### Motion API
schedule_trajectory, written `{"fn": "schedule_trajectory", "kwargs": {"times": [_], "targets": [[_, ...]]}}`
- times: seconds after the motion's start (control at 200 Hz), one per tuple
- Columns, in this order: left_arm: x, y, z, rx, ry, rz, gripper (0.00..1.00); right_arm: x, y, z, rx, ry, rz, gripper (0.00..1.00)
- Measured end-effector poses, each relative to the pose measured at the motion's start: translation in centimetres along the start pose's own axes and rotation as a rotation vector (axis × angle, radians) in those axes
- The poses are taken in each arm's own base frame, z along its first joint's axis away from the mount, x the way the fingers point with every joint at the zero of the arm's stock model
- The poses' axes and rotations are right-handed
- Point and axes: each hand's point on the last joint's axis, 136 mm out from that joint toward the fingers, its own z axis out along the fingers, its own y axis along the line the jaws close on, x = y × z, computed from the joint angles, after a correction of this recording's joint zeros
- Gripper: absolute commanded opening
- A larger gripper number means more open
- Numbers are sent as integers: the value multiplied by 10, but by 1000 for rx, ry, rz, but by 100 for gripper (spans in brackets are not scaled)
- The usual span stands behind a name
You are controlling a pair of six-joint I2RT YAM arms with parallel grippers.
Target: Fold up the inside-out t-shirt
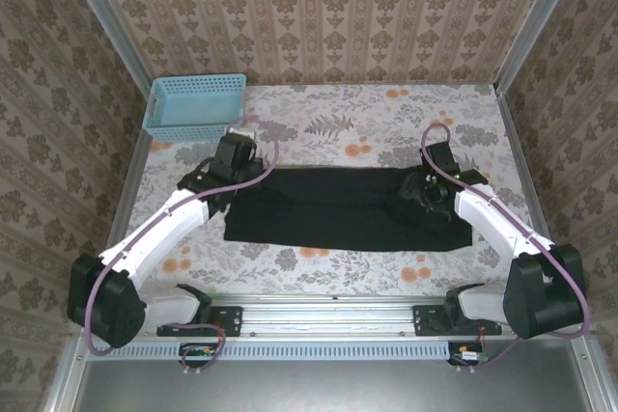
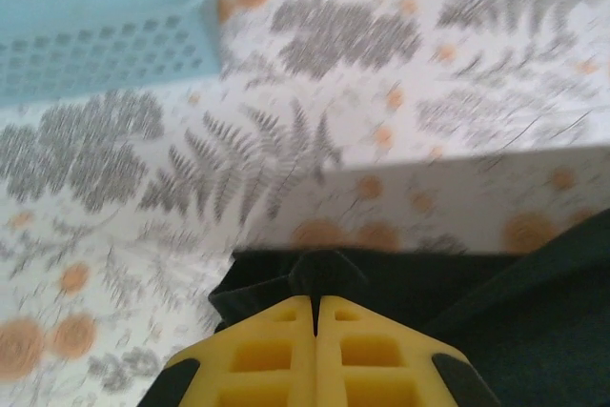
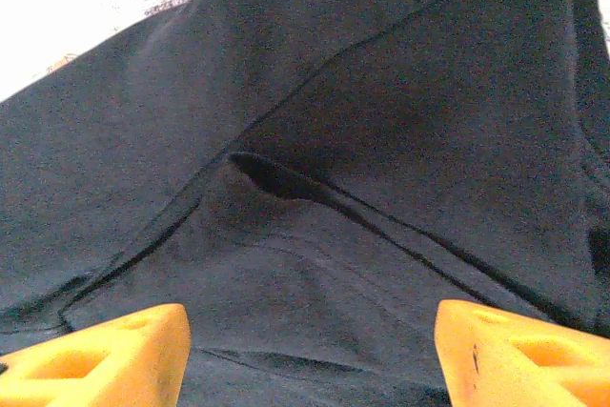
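Right now my left gripper [image 1: 235,163] is pressed fully closed. From my left wrist I see its yellow fingers [image 2: 267,355] meeting flat against each other, with a small bunch of black cloth pinched at their tips. That cloth is the left end of the inside-out t-shirt [image 1: 348,209], which lies as a long dark band across the worktop [image 1: 328,123], stretching from my left gripper to my right gripper [image 1: 427,190]. To the right of my closed left gripper [image 2: 316,304] more of the shirt [image 2: 534,331] lies flat. Ahead of it the fern-and-flower print of the worktop [image 2: 381,92] is bare. Farther ahead and to the left of that gripper stands the light blue basket [image 1: 193,103], its perforated wall [image 2: 95,54] well apart from the cloth.

My right gripper [image 3: 310,321] sits over the shirt's right end with its jaws spread wide, and nothing is clamped between them. The black fabric [image 3: 400,92] lies ahead of and beneath the two yellow tips. A seam runs diagonally across it, and a short dark fold [image 3: 276,173] lies just ahead of the gap. I cannot tell whether those tips touch the cloth.
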Motion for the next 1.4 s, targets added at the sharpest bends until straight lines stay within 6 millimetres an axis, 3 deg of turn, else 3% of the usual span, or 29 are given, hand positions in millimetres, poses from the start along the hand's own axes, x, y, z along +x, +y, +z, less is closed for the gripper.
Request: {"fn": "schedule_trajectory", "kwargs": {"times": [0.07, 0.18, 0.255, 0.33, 0.415, 0.6, 0.695, 0.805, 0.935, 1.045, 1.19, 1.395], "targets": [[35, 8, 12, -31, 65, 16, 1, 0, 0, 0, 3, 0, -3, 71], [88, 16, 26, -64, 184, 31, 13, -2, -3, 0, 22, -13, -9, 73], [107, 19, 30, -75, 229, 22, 17, -3, -5, 0, 32, -19, -17, 77], [114, 20, 32, -79, 251, 5, 26, -3, -6, 2, 41, -20, -25, 79], [116, 22, 32, -83, 262, -31, 43, -4, -5, 5, 51, -11, -28, 80], [103, 40, 32, -115, 259, -158, 48, -27, -4, 6, 79, -30, -18, 78], [82, 49, 30, -129, 230, -207, 51, -49, -12, 8, 97, -48, 23, 77], [51, 41, 33, -100, 191, -225, 62, -70, -19, 20, 129, -45, 61, 77], [25, 30, 58, -90, 206, -220, 65, -84, -33, 45, 161, -12, 114, 77], [31, 26, 83, -95, 264, -215, 63, -86, -45, 65, 190, 32, 145, 77], [55, 29, 110, -115, 360, -221, 55, -87, -45, 85, 203, 70, 150, 78], [68, 27, 122, -95, 415, -251, 41, -79, -45, 99, 204, 115, 154, 70]]}}
